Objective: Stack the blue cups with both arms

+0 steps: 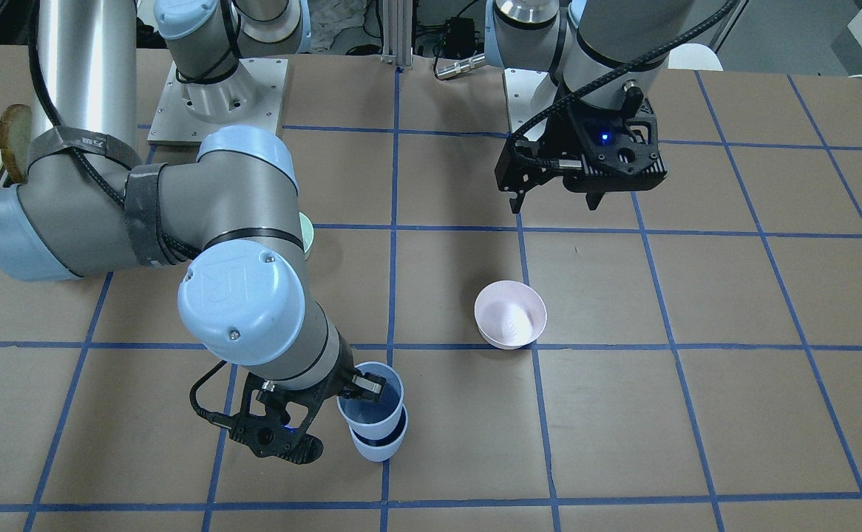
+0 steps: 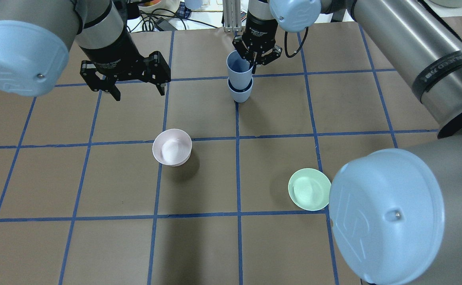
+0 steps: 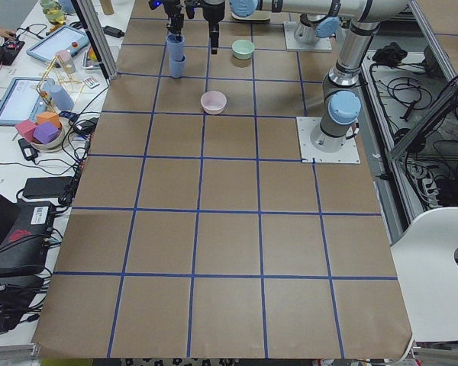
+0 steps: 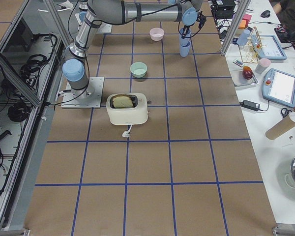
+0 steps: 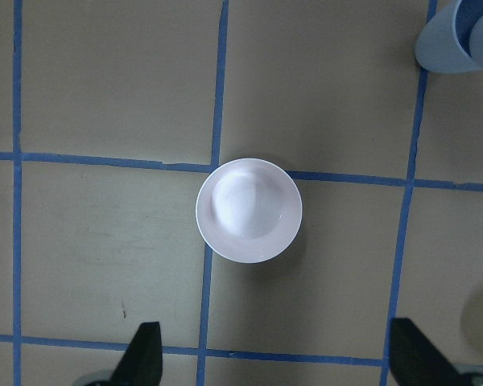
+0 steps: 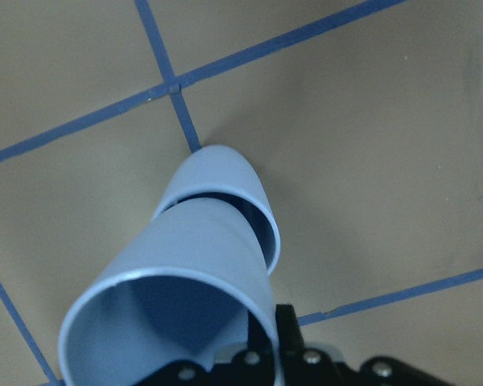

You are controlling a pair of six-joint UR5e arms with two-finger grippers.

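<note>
Two blue cups stand nested at the table's far middle. The upper cup point(image 2: 239, 70) sits tilted inside the lower cup point(image 2: 240, 92), which rests on the table. My right gripper point(image 2: 253, 59) is shut on the upper cup's rim, one finger inside and one outside. The front view shows the same grip point(image 1: 357, 390), upper cup point(image 1: 372, 405) and lower cup point(image 1: 382, 445). In the right wrist view the upper cup point(image 6: 173, 322) leans into the lower cup point(image 6: 235, 178). My left gripper point(image 2: 139, 94) is open and empty, hovering above the table.
A pale pink bowl point(image 2: 172, 147) sits below my left gripper, centred in the left wrist view point(image 5: 249, 210). A mint-green bowl point(image 2: 309, 189) lies near my right arm's elbow. A white toaster point(image 4: 128, 108) holding bread stands by the right arm's base.
</note>
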